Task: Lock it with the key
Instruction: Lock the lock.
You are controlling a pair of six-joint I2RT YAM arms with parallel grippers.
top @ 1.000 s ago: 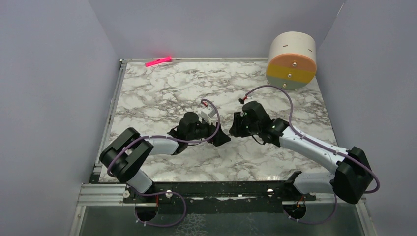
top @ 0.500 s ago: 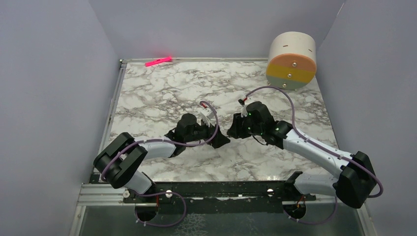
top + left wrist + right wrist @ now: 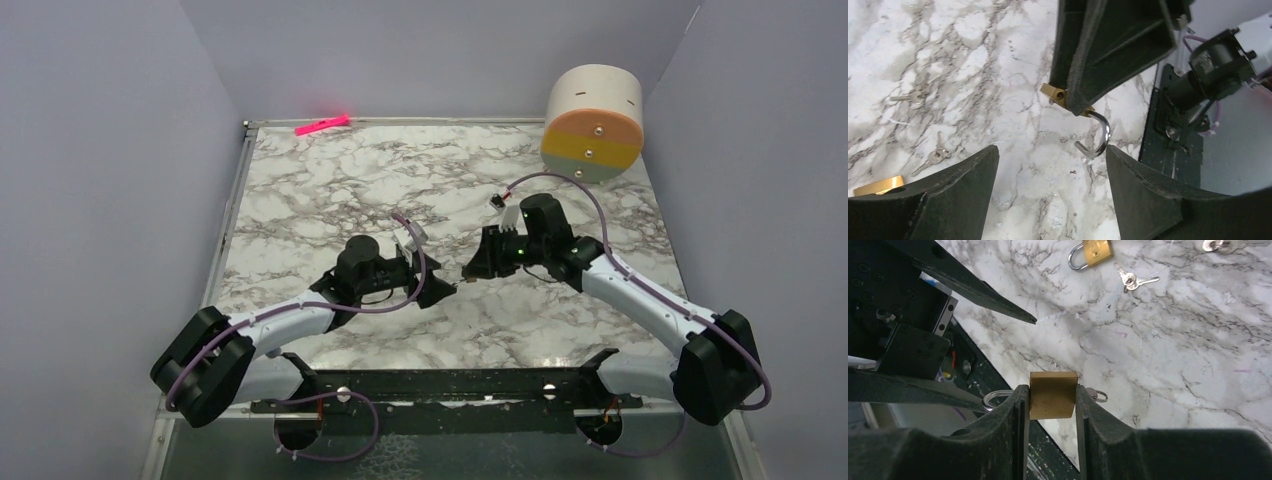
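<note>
Two pincers meet nose to nose over the table (image 3: 320, 190) in the top view: left pincer (image 3: 438, 290) and right pincer (image 3: 468, 270) almost tip to tip. From up here the key is too small to pick out.

Left wrist view now. The left pincer's jaws gape wide with nothing between them. Straight ahead, the right pincer's fingers hang down with a brass padlock (image 3: 1057, 94), its shackle (image 3: 1103, 135) swung out as a free hook, so it is unlocked. The key (image 3: 935, 156) lies flat on the table just beyond one fingertip of the left pincer, on a small ring with a second one. A spare padlock (image 3: 875, 186) lies right beside that finger, and another bunch of keys (image 3: 910, 96) lies farther ahead.

Right wrist view: the right pincer is clamped on the padlock's flat sides, the body square between the pads and clear of the table. The key lies well ahead of it, beside the spare padlock, untouched.

My read is that the job in hand is swinging the held padlock's open shackle shut with the left pincer. The right should hold firm and steady. The left should stay up at the held padlock and work its shackle round. The shackle also needs lining up over its hole before any push.
</note>
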